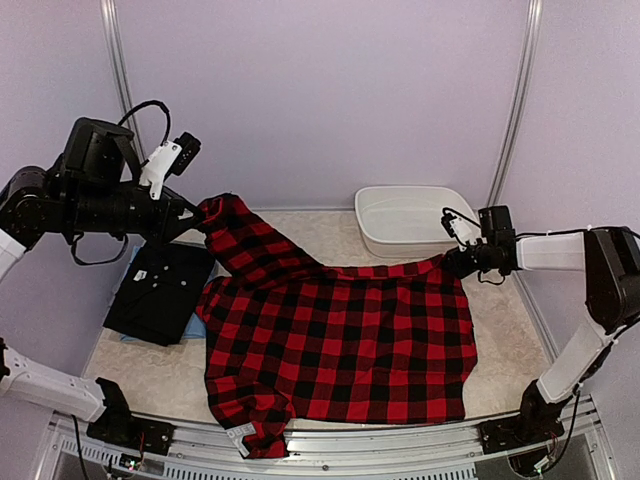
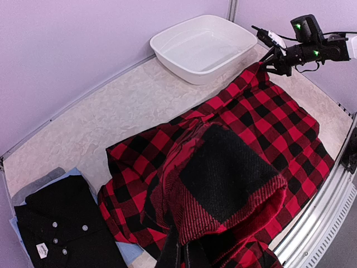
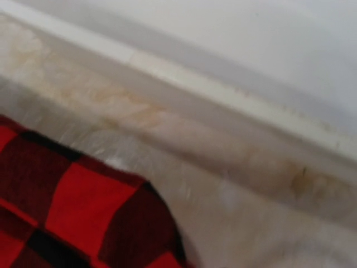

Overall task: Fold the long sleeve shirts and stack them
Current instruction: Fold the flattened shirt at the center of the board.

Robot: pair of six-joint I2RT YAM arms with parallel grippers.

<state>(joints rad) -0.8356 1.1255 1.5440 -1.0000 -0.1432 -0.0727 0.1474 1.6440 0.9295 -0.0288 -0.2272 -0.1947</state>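
Observation:
The red-and-black checked flannel shirt (image 1: 340,340) lies spread over the table middle, its hem hanging over the front edge. My left gripper (image 1: 200,215) is shut on its far left part and holds it raised. In the left wrist view the cloth (image 2: 223,167) drapes over my fingers and hides them. My right gripper (image 1: 452,262) is part open at the shirt's far right corner, also seen from the left wrist (image 2: 271,66). The right wrist view is blurred and shows a flannel edge (image 3: 72,212), the table top and the white basin's side. A folded black buttoned shirt (image 1: 160,290) with a white label lies at the left on light blue (image 2: 131,251) and grey (image 2: 33,187) ones.
A white oval plastic basin (image 1: 372,232) stands at the back right, just behind my right gripper; it also shows in the left wrist view (image 2: 167,53). Purple walls close the back and sides. A metal rail (image 1: 400,440) runs along the front edge.

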